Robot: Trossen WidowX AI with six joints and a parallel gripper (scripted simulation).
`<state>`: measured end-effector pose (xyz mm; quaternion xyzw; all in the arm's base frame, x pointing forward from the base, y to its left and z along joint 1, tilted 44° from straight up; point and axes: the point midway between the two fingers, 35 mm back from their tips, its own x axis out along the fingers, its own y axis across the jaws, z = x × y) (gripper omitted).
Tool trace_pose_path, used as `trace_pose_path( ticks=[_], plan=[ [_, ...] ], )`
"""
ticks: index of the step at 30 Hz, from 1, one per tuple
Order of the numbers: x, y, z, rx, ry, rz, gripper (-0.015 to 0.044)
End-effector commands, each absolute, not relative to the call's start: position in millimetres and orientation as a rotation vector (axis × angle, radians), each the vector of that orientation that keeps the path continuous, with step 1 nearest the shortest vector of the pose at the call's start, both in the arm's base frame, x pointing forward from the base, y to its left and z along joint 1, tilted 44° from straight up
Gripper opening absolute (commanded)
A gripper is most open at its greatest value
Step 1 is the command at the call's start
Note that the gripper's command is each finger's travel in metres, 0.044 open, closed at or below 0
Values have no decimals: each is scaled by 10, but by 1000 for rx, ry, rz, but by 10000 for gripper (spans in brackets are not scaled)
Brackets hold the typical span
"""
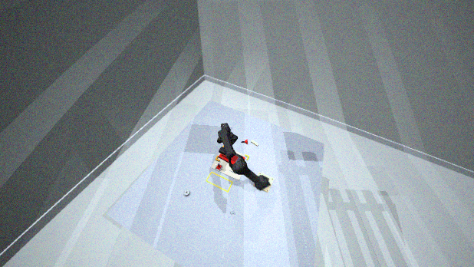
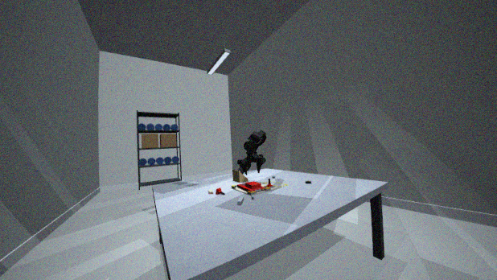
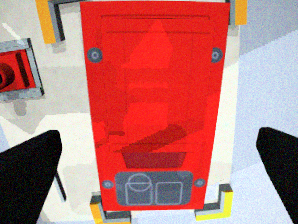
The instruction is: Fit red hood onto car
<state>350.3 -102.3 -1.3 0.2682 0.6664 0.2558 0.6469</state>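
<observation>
The red chassis (image 3: 91, 31) (image 2: 243, 187) lies in the jig (image 3: 67, 125), between its corner brackets. The red hood (image 3: 150, 120) (image 2: 254, 184) shows as a raised block on the red deck in the exterior view and looks level there. Red on red, its edges are faint in the wrist view. Its corner holes and the pegs cannot be made out, and the engine block is not visible. My gripper (image 3: 161, 137) (image 2: 252, 172) is wide open and empty. It hangs above the hood, one finger out to each side, touching nothing that I can see.
A small red part (image 3: 11, 75) (image 1: 218, 166) sits in a grey holder beside the chassis. A red piece (image 1: 245, 142) (image 2: 219, 191) and a pale strip (image 1: 255, 143) lie on the table. A brown block (image 2: 239, 175) stands behind the jig. A small round part (image 1: 185, 192) lies farther off.
</observation>
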Motion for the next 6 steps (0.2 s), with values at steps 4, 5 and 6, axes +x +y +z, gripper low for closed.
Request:
trace_pose_path(
  ticks=[4,5,6],
  plan=[
    [3496,-1034,-13,604,1517,582,440],
    [3496,-1034,-13,604,1517,582,440],
    [3496,-1034,-13,604,1517,582,440]
  ],
)
